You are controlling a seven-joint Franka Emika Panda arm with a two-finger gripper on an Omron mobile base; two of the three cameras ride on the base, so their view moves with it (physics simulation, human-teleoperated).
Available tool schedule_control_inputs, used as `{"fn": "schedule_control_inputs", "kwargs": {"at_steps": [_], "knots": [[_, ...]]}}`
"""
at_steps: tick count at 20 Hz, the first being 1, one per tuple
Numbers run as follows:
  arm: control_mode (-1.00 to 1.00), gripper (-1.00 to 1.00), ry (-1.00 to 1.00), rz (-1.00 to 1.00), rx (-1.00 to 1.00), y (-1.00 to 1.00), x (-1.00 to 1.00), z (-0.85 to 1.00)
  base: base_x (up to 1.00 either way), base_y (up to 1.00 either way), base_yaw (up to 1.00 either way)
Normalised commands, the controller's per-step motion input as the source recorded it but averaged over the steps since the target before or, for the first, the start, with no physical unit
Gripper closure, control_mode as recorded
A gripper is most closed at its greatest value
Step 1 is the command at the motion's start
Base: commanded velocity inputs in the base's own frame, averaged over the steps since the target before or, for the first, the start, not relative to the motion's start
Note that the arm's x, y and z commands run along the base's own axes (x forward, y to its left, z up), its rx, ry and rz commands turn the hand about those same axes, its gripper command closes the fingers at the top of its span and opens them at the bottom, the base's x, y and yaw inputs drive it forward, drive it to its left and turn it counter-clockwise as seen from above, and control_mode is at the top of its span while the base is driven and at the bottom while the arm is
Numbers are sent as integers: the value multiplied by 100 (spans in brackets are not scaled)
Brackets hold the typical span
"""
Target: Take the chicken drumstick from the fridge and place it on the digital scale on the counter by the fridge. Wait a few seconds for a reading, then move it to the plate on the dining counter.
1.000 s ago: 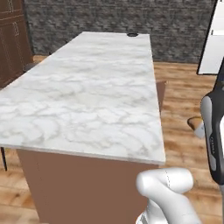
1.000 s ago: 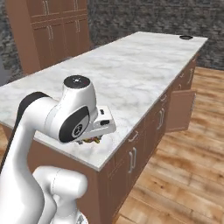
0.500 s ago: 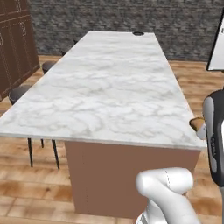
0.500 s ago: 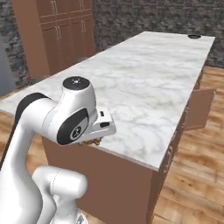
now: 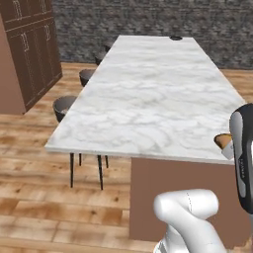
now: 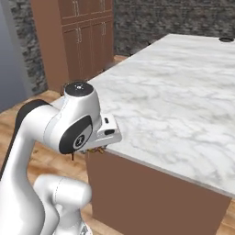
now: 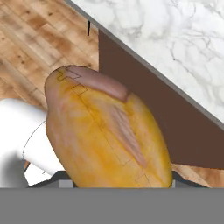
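Stone wall at the back, wood floor below, and from the left base view the long marble table [image 5: 148, 94] runs away toward that wall, stools tucked along its left edge. Right at the far end of the table sits the plate [image 5: 175, 38], a small dark disc by the end edge. Down at the near right corner of the table, a golden-brown bit of the drumstick [image 5: 223, 141] peeks out beside the arm's dark joint, so meat and plate are well apart, with the whole length of the table between them.

Over to the right base view: the hand hangs just off the table's near corner, a sliver of drumstick [image 6: 97, 149] showing under it, level with the table edge. The plate [image 6: 226, 40] is again at the far end, up and right along the slab.

Hand view now: the drumstick [image 7: 107, 133] rises straight out from between the fingers, which are clenched on its lower end. Its long axis runs from the fingers up and leftward, with the paler, pinkish end pointing away from them. The table edge lies just beyond it, to the upper right. My read: the carry has to travel lengthwise along the table toward the plate.
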Motion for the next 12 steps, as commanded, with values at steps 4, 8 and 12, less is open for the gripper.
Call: {"fn": "schedule_control_inputs", "kwargs": {"at_steps": [4, 8, 12], "knots": [[100, 100, 0, 0, 0, 0, 0, 0, 27, 100, 0], [100, 100, 0, 0, 0, 0, 0, 0, 25, 100, 0], [100, 100, 0, 0, 0, 0, 0, 0, 25, 100, 0]]}}
